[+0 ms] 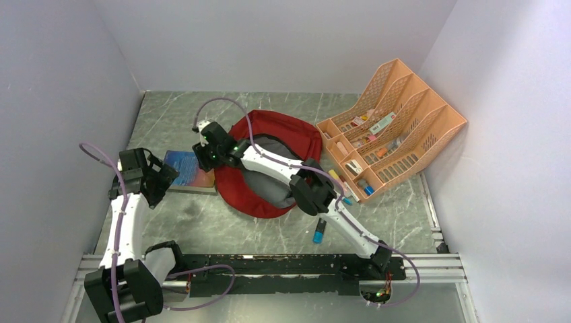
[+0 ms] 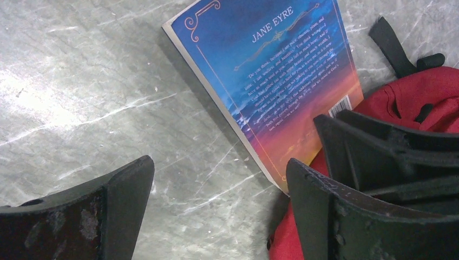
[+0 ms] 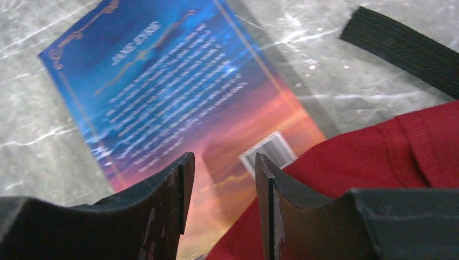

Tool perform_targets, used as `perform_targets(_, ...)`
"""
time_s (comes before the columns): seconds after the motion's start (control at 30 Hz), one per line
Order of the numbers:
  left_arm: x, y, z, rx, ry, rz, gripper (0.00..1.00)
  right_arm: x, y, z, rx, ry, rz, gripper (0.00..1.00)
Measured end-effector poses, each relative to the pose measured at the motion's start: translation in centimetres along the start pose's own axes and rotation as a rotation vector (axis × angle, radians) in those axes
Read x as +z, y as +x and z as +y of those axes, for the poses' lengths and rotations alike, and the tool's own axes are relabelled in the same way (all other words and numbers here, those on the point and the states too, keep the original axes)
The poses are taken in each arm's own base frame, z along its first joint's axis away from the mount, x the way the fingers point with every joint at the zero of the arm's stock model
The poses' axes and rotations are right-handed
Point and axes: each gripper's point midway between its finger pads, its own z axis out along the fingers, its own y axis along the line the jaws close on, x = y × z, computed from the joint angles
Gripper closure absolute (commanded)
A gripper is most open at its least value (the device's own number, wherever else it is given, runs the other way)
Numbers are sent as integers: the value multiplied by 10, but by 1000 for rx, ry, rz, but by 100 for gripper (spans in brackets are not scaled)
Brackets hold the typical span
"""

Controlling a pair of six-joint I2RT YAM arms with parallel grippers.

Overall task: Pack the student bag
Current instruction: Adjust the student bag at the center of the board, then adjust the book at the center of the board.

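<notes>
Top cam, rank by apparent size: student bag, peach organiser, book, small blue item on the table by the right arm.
1. student bag and peach organiser: look about alike, and the bag is partly covered, so they are left unranked.
2. book
3. small blue item

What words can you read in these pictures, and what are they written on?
"JANE EYRE": on the blue book, on its cover.
The small print under the title: too blurred to read.
Numbers by the barcode: too small.
Labels on things in the peach organiser: too small.
</notes>
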Motion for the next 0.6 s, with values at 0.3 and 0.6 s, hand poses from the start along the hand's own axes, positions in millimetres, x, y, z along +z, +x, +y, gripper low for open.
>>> perform_targets(0.3, 4, 6, 2, -14, -9, 25, 5, 6, -7, -41, 88, 74, -37, 50)
perform_targets(0.6, 11, 15, 4, -19, -11, 63, 5, 12, -1, -77, 153, 113, -31, 46)
